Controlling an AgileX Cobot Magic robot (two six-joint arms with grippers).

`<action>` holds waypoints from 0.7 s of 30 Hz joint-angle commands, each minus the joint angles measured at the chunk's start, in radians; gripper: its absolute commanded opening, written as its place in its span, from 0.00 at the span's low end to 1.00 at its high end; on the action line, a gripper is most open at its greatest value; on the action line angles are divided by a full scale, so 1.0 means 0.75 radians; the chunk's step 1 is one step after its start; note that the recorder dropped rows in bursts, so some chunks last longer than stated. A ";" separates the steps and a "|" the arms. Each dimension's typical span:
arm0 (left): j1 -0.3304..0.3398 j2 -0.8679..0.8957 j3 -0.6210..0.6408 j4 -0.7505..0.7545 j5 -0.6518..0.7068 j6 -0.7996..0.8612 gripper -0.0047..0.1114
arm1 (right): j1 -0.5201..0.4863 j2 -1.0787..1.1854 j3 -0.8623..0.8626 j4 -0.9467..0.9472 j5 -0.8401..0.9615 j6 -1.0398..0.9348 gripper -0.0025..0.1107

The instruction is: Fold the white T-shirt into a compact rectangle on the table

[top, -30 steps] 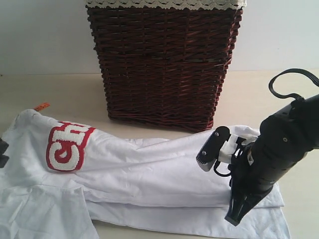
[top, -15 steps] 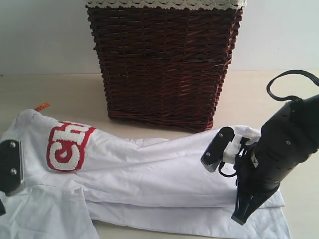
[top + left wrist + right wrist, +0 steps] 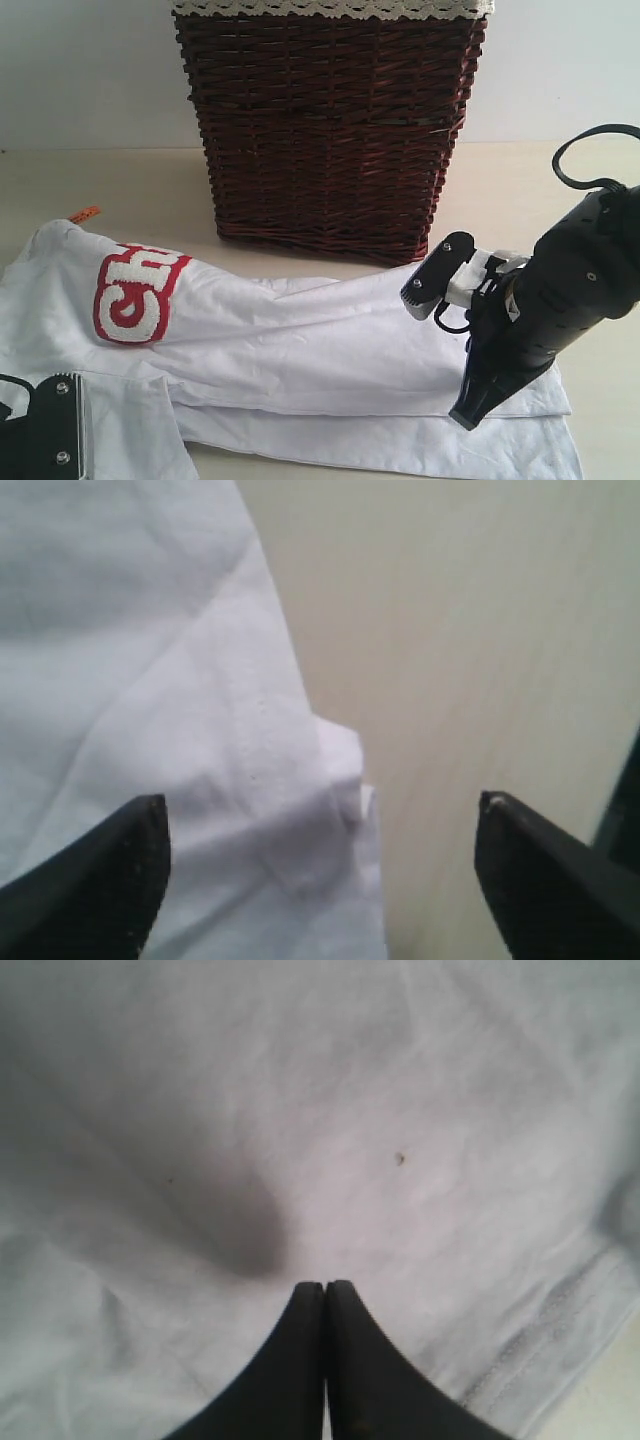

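Observation:
The white T-shirt lies across the table, folded lengthwise, with red-edged lettering and a small orange tag at its left end. My left gripper is open, its two fingers straddling a hemmed corner of the shirt at the cloth's edge. In the exterior view the left gripper sits at the front left over the shirt. My right gripper is shut, its tip down at the shirt's right end. In the right wrist view the right gripper shows no cloth between its closed fingers.
A dark wicker basket with white lace trim stands behind the shirt at the middle back. Bare table lies beside the shirt's corner. A black cable loops above the right arm.
My left gripper has come from the left edge down to the front left over the shirt, and its jaws have widened. The right arm has shifted slightly, still shut.

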 commanded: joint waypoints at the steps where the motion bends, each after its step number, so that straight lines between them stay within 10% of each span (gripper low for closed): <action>1: -0.010 -0.002 0.043 -0.004 -0.172 -0.015 0.71 | 0.004 -0.014 0.002 0.006 -0.020 0.001 0.02; 8: -0.010 0.045 0.083 0.052 -0.254 -0.008 0.51 | 0.004 -0.014 0.002 0.033 -0.025 0.001 0.02; 16: -0.010 0.175 0.083 0.027 -0.313 -0.008 0.65 | 0.004 -0.014 0.002 0.041 -0.047 0.001 0.02; 21: -0.010 0.215 0.083 0.021 -0.397 -0.008 0.56 | 0.004 -0.014 0.002 0.041 -0.054 0.001 0.02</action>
